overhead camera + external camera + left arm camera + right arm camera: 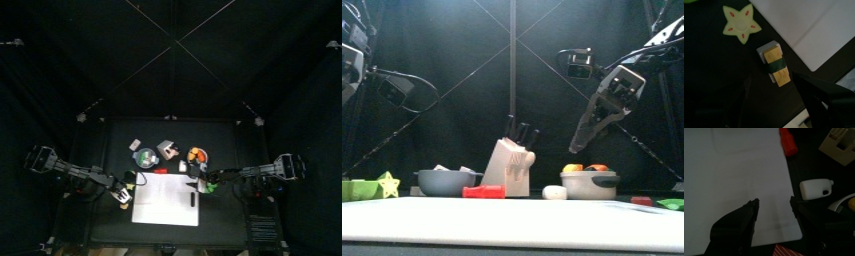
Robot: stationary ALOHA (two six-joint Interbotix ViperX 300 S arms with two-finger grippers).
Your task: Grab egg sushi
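Egg sushi (775, 64): pale-yellow block w/ a dark green band round its middle, lying flat on the black table (724, 75), seen clearly only in the left wrist view; nothing touches it. Just beside it, across a thin strip of bare table, runs the short edge of the white board (817, 30); on its other side, apart, 1 yellow-green star (739, 24) w/ red dots. Left gripper (784, 107) hangs over it w/ jaws spread wide & empty; one jaw is a dark bar near the sushi, the other only a faint blur. From the top view the sushi is too small to pick out for sure; that view does show the board (166, 199) taking the table's front middle, w/ arms at both sides & the clutter bunched behind it. Front view adds what the wrists miss: 1 grey bowl (448, 182), 1 knife block (509, 166), a 2nd bowl w/ orange pieces (588, 182), 2 red pieces (482, 192), star (389, 185) at far left. Right gripper (773, 208) sits above the board's edge, jaws parted, holding nothing; near it 1 small white jug-shaped piece (819, 189) & a red piece (787, 141).
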